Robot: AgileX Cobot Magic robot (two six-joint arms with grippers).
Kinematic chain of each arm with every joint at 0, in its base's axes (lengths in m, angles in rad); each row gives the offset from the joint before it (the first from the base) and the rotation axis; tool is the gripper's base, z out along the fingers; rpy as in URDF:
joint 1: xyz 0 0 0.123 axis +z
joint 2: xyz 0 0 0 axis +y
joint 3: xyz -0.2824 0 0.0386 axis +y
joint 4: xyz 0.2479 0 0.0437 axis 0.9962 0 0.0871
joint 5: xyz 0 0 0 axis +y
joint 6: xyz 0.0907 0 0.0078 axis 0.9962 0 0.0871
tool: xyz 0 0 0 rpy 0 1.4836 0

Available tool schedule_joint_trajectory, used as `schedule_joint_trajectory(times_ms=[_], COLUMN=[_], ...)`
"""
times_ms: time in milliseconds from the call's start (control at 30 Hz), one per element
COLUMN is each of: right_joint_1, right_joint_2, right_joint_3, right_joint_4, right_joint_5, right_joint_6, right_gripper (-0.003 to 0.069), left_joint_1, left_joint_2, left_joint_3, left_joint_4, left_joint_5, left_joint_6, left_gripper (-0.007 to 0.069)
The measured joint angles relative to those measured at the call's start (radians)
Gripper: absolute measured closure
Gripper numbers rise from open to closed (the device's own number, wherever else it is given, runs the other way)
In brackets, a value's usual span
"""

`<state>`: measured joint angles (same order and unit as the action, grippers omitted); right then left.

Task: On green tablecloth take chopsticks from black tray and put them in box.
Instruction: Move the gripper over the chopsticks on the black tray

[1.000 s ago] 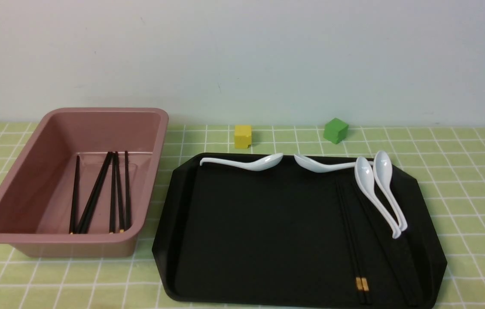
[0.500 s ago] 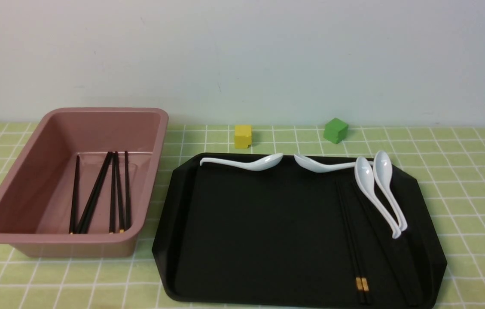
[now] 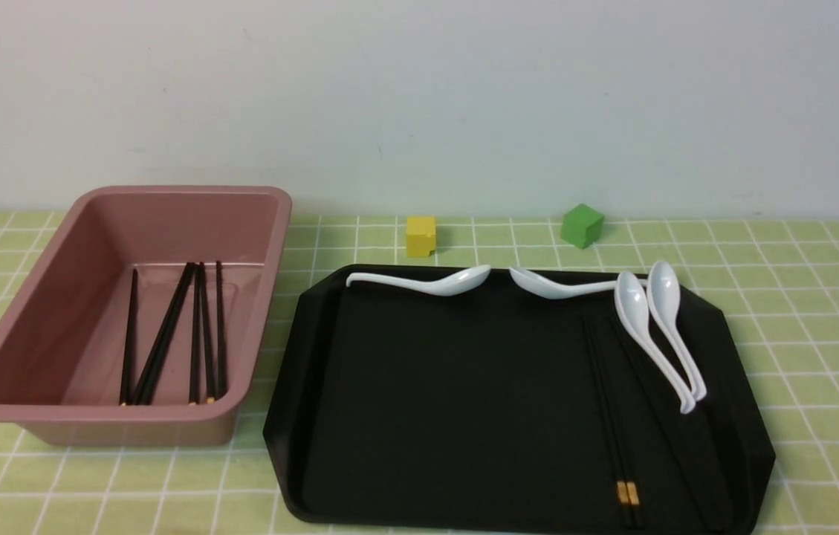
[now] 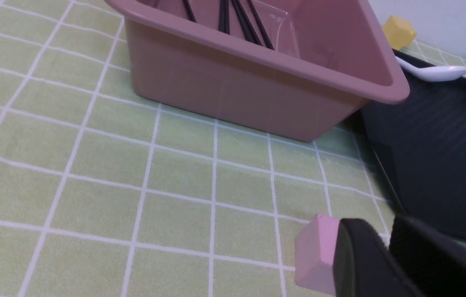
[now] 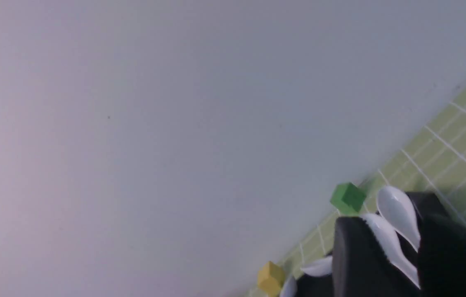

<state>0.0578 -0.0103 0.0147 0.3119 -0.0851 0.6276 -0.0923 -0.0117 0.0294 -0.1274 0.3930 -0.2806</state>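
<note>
Now, chopsticks (image 3: 610,416) lie on the tray (image 3: 426,416), lower right of the front frame.
My left gripper (image 4: 386,233) is slightly open and empty beside a pink cube (image 4: 313,251); my right gripper (image 5: 399,225) is slightly apart, empty. Farther back, spoons (image 3: 657,334) line the tray's far edge; at left, the box (image 3: 55,297) holds more chopsticks.

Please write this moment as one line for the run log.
box: several chopsticks inside | black tray: more chopsticks beside spoons | right gripper: open, empty | left gripper: slightly open, empty
</note>
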Motion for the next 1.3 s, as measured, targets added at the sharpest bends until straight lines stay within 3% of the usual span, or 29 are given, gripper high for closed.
schedule_joint_trajectory(times_ms=[133, 233, 300, 467, 533, 667, 800, 900, 1067, 1167, 1300], right_joint_1=[0.000, 0.000, 0.000, 0.000, 0.000, 0.000, 0.006, 0.043, 0.143, 0.210, 0.287], right_joint_2=[0.043, 0.167, 0.270, 0.572, 0.660, 0.919, 1.134, 1.253, 1.408, 1.495, 1.622], right_joint_3=[-0.134, -0.333, -0.453, -0.627, -0.636, -0.645, -0.684, -0.729, -0.835, -0.916, -1.020], right_joint_4=[-0.044, -0.140, -0.185, -0.179, -0.155, 0.030, 0.352, 0.477, 0.389, 0.243, 0.032], right_joint_5=[-0.030, 0.079, 0.258, 0.763, 0.833, 0.918, 0.951, 0.953, 0.897, 0.864, 0.819], right_joint_6=[-0.080, -0.201, -0.255, -0.352, -0.392, -0.696, -1.032, -1.143, -1.049, -0.910, -0.669], right_gripper=[0.0487, 0.0606, 0.0662, 0.0671, 0.0669, 0.0664, 0.0653, 0.0642, 0.0629, 0.0609, 0.0522], left_joint_1=[0.000, 0.000, 0.000, 0.000, 0.000, 0.000, 0.000, 0.000, 0.000, 0.000, 0.000], left_joint_2=[0.000, 0.000, 0.000, 0.000, 0.000, 0.000, 0.000, 0.000, 0.000, 0.000, 0.000], left_joint_3=[0.000, 0.000, 0.000, 0.000, 0.000, 0.000, 0.000, 0.000, 0.000, 0.000, 0.000], left_joint_4=[0.000, 0.000, 0.000, 0.000, 0.000, 0.000, 0.000, 0.000, 0.000, 0.000, 0.000], left_joint_5=[0.000, 0.000, 0.000, 0.000, 0.000, 0.000, 0.000, 0.000, 0.000, 0.000, 0.000], left_joint_6=[0.000, 0.000, 0.000, 0.000, 0.000, 0.000, 0.001, 0.001, 0.001, 0.001, 0.001], left_gripper=[0.0492, 0.0489, 0.0487, 0.0481, 0.0480, 0.0477, 0.0475, 0.0470, 0.0466, 0.0461, 0.0459])
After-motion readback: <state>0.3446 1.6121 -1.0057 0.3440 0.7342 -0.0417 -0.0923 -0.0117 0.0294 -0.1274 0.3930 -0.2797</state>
